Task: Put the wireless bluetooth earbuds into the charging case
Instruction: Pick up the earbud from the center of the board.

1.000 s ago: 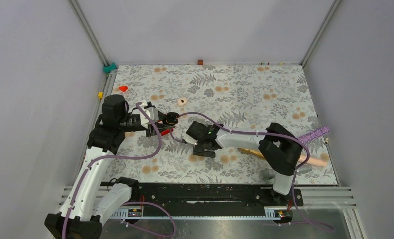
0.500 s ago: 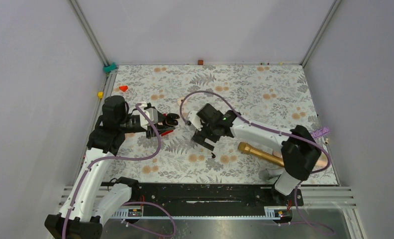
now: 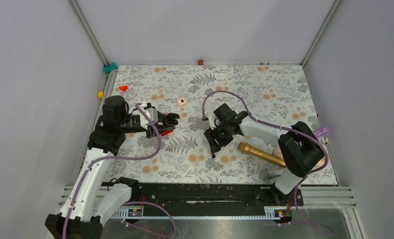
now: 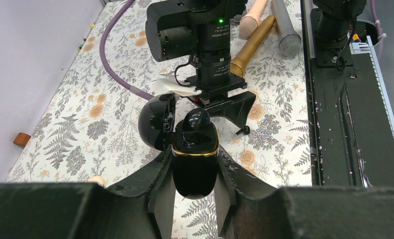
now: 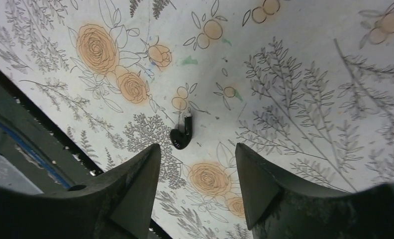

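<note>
Between the left fingers, gripped tight around its lower body, stands the black charging case with a gold band. Its lid is swung open to one side. A glossy black dome sits in the top of the case. It looks like a seated earbud, though the rim hides its lower part, so I cannot be sure. The case's rounded base shows between the fingers, and from overhead the case is only a small dark shape over the left half of the desk.

One black earbud lies loose on the floral cloth near the middle. The right fingers stand apart just short of it, one on each side of the line to it, with nothing between them. Whether their tips touch the desk cannot be told. In the left wrist view this earbud is a tiny dark speck just beside the right arm's black fingers.

Beyond them a gold microphone lies on the desk, with a pink microphone and a silver microphone cut off at the top edge.
</note>
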Tool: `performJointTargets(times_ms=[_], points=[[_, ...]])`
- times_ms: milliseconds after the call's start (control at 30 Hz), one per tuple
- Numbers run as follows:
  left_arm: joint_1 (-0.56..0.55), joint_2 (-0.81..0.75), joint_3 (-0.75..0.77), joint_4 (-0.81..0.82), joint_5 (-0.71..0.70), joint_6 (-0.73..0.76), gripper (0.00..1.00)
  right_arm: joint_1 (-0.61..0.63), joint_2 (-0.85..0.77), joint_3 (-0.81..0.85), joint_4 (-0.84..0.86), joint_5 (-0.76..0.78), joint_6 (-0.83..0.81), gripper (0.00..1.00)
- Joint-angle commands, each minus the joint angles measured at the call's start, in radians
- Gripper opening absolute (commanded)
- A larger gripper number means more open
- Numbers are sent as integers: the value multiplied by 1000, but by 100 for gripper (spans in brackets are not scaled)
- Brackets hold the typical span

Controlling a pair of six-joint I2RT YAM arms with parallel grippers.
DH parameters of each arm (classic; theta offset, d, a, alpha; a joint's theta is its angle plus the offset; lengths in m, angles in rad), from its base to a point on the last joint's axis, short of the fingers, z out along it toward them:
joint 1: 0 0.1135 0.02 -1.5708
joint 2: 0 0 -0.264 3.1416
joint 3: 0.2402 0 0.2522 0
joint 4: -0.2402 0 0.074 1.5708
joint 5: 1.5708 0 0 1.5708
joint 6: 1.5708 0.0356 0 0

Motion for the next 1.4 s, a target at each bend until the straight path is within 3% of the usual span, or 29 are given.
performJointTargets(times_ms=[0,200,433,600,700,1000,1167,1367], points=[[6,6,-3,51,33,5,0,-17,-2,-43,68,-162,101,62],[7,1,-7,52,26,6,0,-17,43,-68,91,-193,114,55],[9,-1,-10,52,23,13,0,-16,47,-101,117,-149,115,54],[8,2,-10,53,22,17,0,-14,57,-103,121,-141,121,43],[8,1,-10,52,22,17,0,-8,56,-107,123,-133,125,42],[8,2,-12,53,21,20,0,93,45,-64,76,21,88,43],[9,3,-10,52,23,17,0,115,60,-34,49,91,85,37],[8,10,-7,53,22,18,0,194,95,23,-5,165,20,36]])
